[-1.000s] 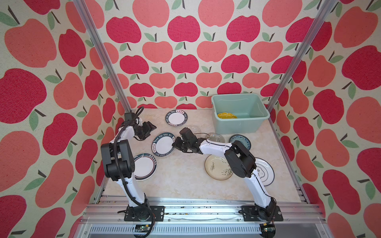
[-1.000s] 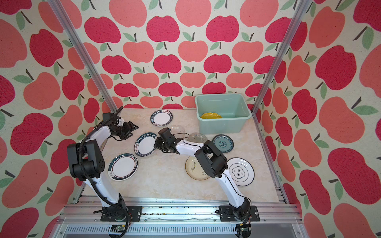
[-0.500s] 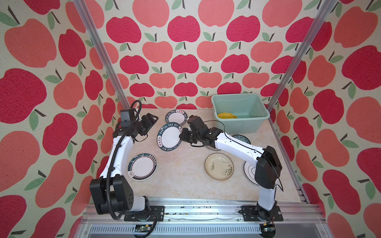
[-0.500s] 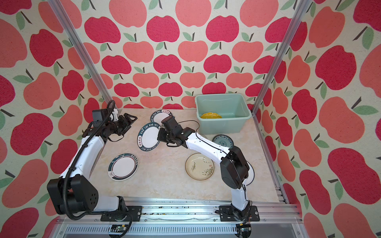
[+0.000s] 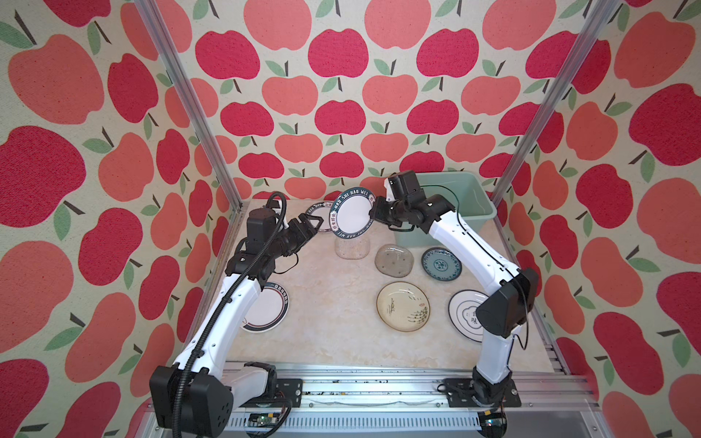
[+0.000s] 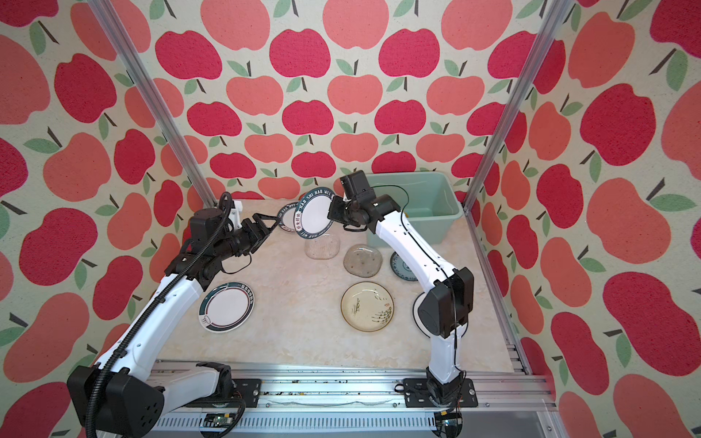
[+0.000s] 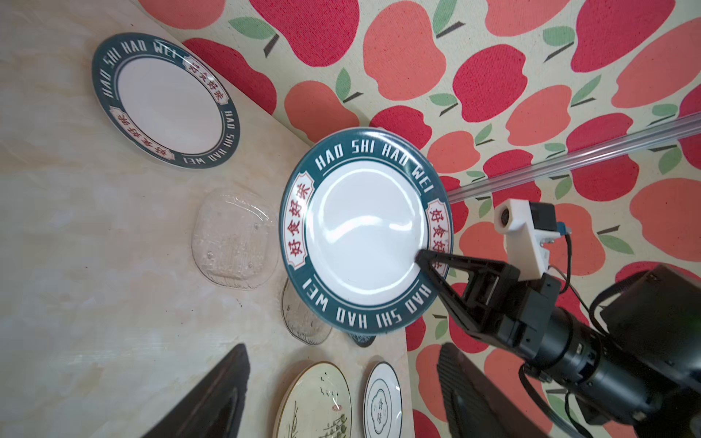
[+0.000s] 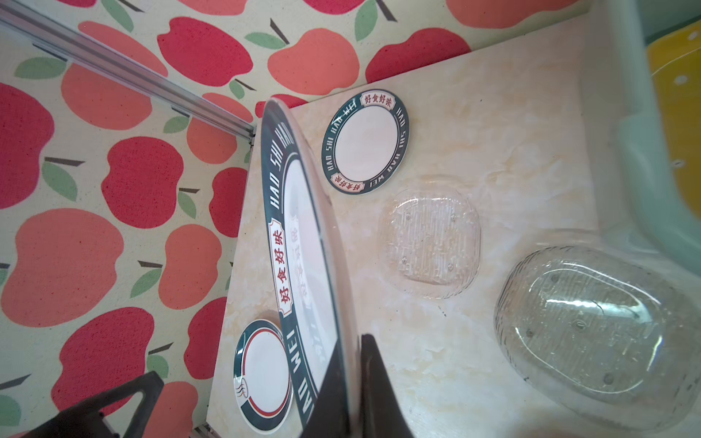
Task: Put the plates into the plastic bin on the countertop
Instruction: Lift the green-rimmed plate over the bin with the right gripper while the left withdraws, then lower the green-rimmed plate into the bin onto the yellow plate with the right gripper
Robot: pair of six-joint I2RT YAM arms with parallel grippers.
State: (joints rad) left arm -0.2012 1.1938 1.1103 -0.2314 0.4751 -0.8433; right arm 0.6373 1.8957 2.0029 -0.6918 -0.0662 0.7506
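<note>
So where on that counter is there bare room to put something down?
The widest bare stretch of countertop lies between the dark-rimmed plate and the cream plate, running to the front rail. Crowded near the bin: square glass dish, oval glass dish, teal plate.

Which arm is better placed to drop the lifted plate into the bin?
Right. The right tool grips the lettered plate by its rim, next to the plastic bin; the left tool is open, empty and farther away.
</note>
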